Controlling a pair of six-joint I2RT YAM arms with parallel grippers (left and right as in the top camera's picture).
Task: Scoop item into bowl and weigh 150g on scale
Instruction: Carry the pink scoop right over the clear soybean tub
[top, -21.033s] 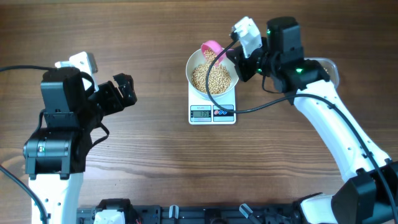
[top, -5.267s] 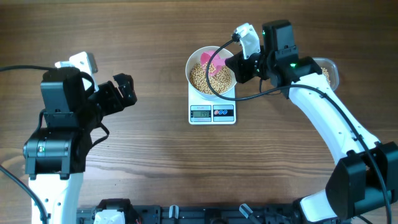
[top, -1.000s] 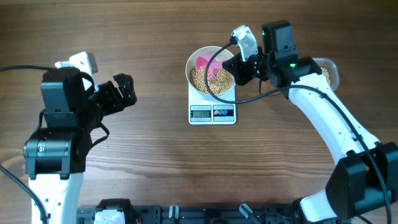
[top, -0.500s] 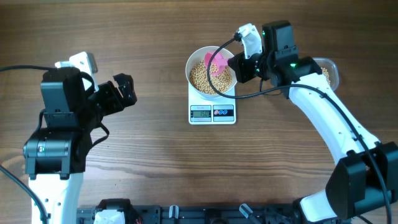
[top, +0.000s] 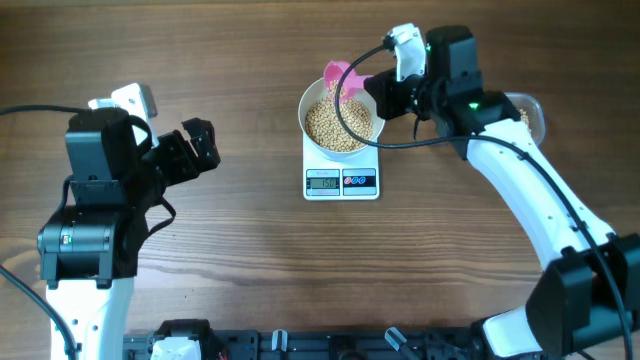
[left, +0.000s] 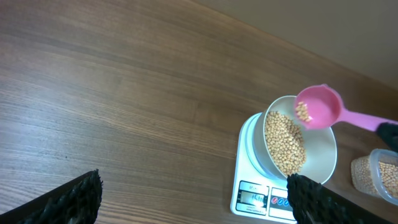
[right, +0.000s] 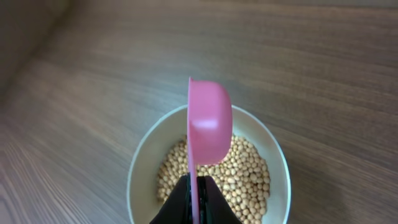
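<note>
On the scale (top: 342, 182), at 1 o'clock from desk (top: 250, 270) centre in the overhead view: white bowl (top: 304, 112), beans (top: 340, 125) heaped inside, roughly half full.

- Pink scoop (top: 340, 76) hangs over the bowl's 12 o'clock rim. The left wrist view shows only a few beans in its cup. The right wrist view sees it edge-on, cup turned sideways.
- Scoop's long axis: handle runs from the cup toward 3 o'clock, straight into the right jaws, which are clamped together on the handle end.
- Bowl therefore lies just to 8 o'clock of the right jaws, directly below the cup. Right arm (top: 520, 190) is far the nearer.
- Left arm (top: 100, 190) is parked well apart at 9 o'clock; left jaws are spread wide, nothing between them.
- Clear tub (left: 373, 177) with more beans sits at 3 o'clock of the scale, partly hidden behind the right arm from overhead.

Writing: grey display (top: 322, 182) shows digits, too small to read surely. No brand or label legible anywhere.

Judgement: top-up stage; the next move turns on the reading.
</note>
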